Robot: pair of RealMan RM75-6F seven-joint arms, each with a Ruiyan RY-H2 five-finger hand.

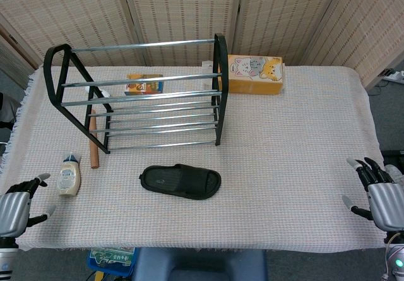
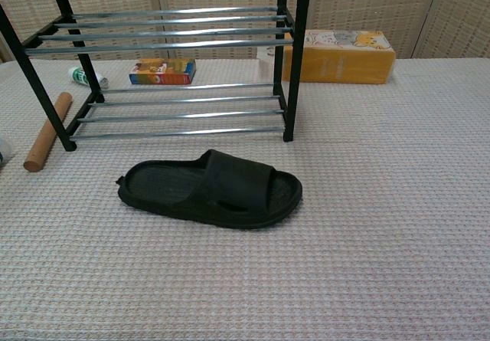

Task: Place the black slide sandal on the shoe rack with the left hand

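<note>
The black slide sandal (image 1: pixel 180 181) (image 2: pixel 212 188) lies flat on the cloth in front of the shoe rack, its toe end pointing right. The shoe rack (image 1: pixel 142 95) (image 2: pixel 176 31) is a black frame with chrome bars, standing at the back left, and nothing rests on its shelves. My left hand (image 1: pixel 17 205) sits at the table's front left corner, fingers apart, holding nothing, far left of the sandal. Over the front right edge, my right hand (image 1: pixel 380 196) is likewise open and empty. Neither hand shows in the chest view.
A small white bottle (image 1: pixel 69 175) lies near my left hand. A wooden rolling pin (image 1: pixel 93 144) (image 2: pixel 47 131) lies beside the rack's left leg. A small colourful box (image 1: pixel 144 84) (image 2: pixel 162 71) and a white tube (image 2: pixel 86 77) lie behind the rack. An orange tissue box (image 1: pixel 254 74) (image 2: pixel 340 55) stands to its right.
</note>
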